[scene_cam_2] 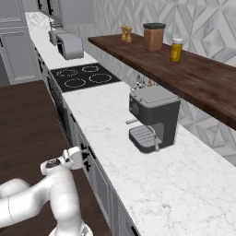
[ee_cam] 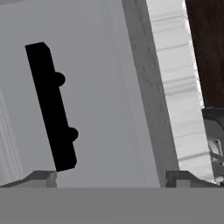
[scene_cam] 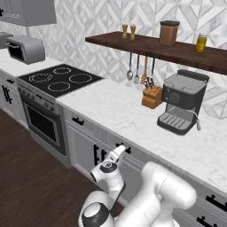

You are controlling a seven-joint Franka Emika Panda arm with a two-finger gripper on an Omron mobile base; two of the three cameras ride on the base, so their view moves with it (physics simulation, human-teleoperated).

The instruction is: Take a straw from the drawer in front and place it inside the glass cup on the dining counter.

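The drawer point(ee_cam: 105, 87) is a light grey flat front, shut, with a black bar handle point(ee_cam: 50, 105) seen close up in the hand view. My gripper point(ee_cam: 113, 178) is open and holds nothing, its fingertips point(ee_cam: 43, 177) at the bottom edge; the handle lies off towards the left fingertip. In the left base view the gripper point(scene_cam: 120, 150) points at the drawer point(scene_cam: 139, 156) just under the worktop edge. From the right base view, the hand point(scene_cam_2: 79, 156) is close to the cabinet fronts. The straw is hidden. The glass cup and dining counter are out of view.
On the marble worktop point(scene_cam: 115, 106) stand a coffee machine point(scene_cam: 182, 102) and a knife block point(scene_cam: 151, 96). To the left are a black stove point(scene_cam: 60, 80) and a toaster point(scene_cam: 25, 48). A wooden shelf point(scene_cam: 150, 46) with jars hangs above. Grey cabinet doors point(scene_cam: 84, 150) sit below.
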